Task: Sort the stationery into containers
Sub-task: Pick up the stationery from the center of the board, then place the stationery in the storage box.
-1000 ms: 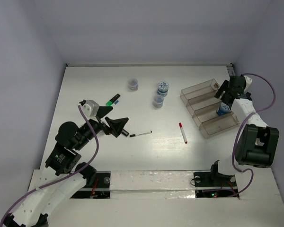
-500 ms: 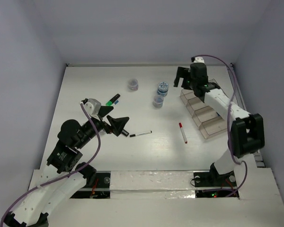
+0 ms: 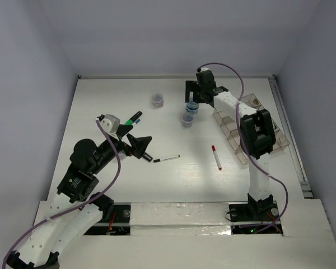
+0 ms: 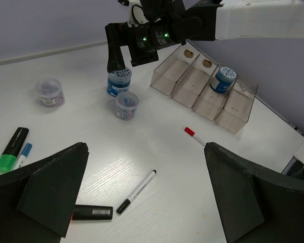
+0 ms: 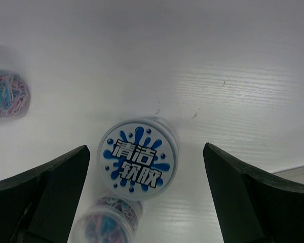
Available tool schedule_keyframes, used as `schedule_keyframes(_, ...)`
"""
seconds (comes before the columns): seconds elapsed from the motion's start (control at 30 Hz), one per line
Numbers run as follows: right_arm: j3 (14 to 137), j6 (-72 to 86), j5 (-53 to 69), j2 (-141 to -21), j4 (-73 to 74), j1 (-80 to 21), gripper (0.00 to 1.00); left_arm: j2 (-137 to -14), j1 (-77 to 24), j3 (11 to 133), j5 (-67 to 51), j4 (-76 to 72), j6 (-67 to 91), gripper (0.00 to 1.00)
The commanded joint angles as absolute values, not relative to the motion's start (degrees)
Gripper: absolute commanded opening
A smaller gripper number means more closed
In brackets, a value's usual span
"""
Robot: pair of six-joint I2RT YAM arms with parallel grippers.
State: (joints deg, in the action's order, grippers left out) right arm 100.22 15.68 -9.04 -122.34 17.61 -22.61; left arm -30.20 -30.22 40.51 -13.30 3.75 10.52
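My right gripper (image 3: pixel 192 96) is open and hovers over a blue-and-white pot (image 3: pixel 192 107); its lid (image 5: pixel 138 158) lies between the open fingers of that gripper (image 5: pixel 148 185). A clear pot of coloured clips (image 3: pixel 187 119) touches it. A greyish pot (image 3: pixel 157 100) stands further left. My left gripper (image 3: pixel 141 147) is open and empty above a thin black-and-white pen (image 4: pixel 137 191) and an orange-capped black marker (image 4: pixel 91 212). A red-capped white pen (image 3: pixel 216 157) lies mid-table. The green-capped marker (image 3: pixel 133 118) lies at the left. The clear tray (image 4: pixel 192 86) holds another blue pot (image 4: pixel 224 79).
A small blue pen (image 4: pixel 24 154) lies beside the green-capped marker (image 4: pixel 11 149). The right arm stretches over the tray (image 3: pixel 275 147). Purple cables run along both arms. White walls bound the table at the back and sides.
My right gripper has swung left from the tray to above the blue-and-white pot in the middle. The left arm has shifted only slightly.
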Motion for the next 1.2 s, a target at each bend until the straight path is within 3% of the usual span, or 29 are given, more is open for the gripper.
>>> schedule_keyframes(0.0,105.3,14.8,-9.6,-124.2,20.4,-23.5,0.99,-30.4,-29.7,41.6,-13.7,1.7,10.0,0.99)
schedule_keyframes(0.3,109.4,15.8,-12.4,-128.0,24.2,-24.7,0.84,-29.9,-29.2,41.6,-13.9,1.8,10.1,0.99)
schedule_keyframes(0.33,110.1,16.3,-12.6,-128.3,24.6,-24.7,0.79,-29.8,-29.2,41.6,-13.9,1.8,10.1,0.99)
schedule_keyframes(0.37,110.5,16.4,-12.7,-128.4,25.0,-24.7,0.68,-29.6,-29.2,41.6,-13.9,1.8,10.1,0.99)
schedule_keyframes(0.43,111.1,17.0,-13.2,-128.6,25.5,-24.7,0.60,-29.4,-29.2,41.6,-13.9,1.7,10.1,0.99)
schedule_keyframes(0.47,111.5,17.2,-13.7,-128.6,25.6,-24.7,0.47,-29.4,-29.2,41.6,-13.9,1.8,10.0,0.99)
schedule_keyframes(0.6,110.5,18.5,-16.4,-124.7,22.0,-24.7,0.36,-29.2,-29.2,41.6,-14.0,1.7,10.1,0.99)
schedule_keyframes(0.8,103.1,16.4,-22.7,-110.7,14.2,-24.7,0.33,-29.1,-29.2,41.5,-14.4,1.5,10.1,0.99)
schedule_keyframes(1.17,63.5,19.9,-28.6,-75.1,17.7,-16.0,0.33,-27.8,-29.7,41.3,-14.5,1.4,10.4,0.99)
